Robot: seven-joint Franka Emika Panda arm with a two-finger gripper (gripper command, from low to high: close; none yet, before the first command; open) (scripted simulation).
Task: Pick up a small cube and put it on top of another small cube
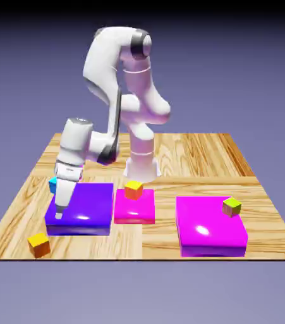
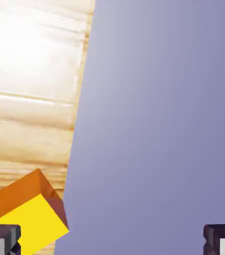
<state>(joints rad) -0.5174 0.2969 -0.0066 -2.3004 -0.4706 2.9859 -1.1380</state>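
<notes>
One small cube [image 1: 39, 243], yellow on top with orange sides, lies on the wood near the front edge at the exterior view's left. A second small cube [image 1: 134, 189] of the same colours sits on a small magenta block [image 1: 134, 209]. My gripper [image 1: 59, 215] hangs open in front of the left part of the flat purple block [image 1: 84, 209], above and behind the front cube, holding nothing. In the hand view a yellow and orange small cube [image 2: 27, 219] shows at the lower left, beside the left fingertip [image 2: 2, 240]. The gripper [image 2: 112, 244] has nothing between its fingers.
A cyan cube [image 1: 53, 184] peeks out behind the hand. A lime-topped brownish cube [image 1: 232, 206] rests on the large magenta block [image 1: 208, 231] at the right. The table's front edge [image 1: 138, 258] runs close by; in the hand view the blue-violet backdrop [image 2: 159, 124] fills the right.
</notes>
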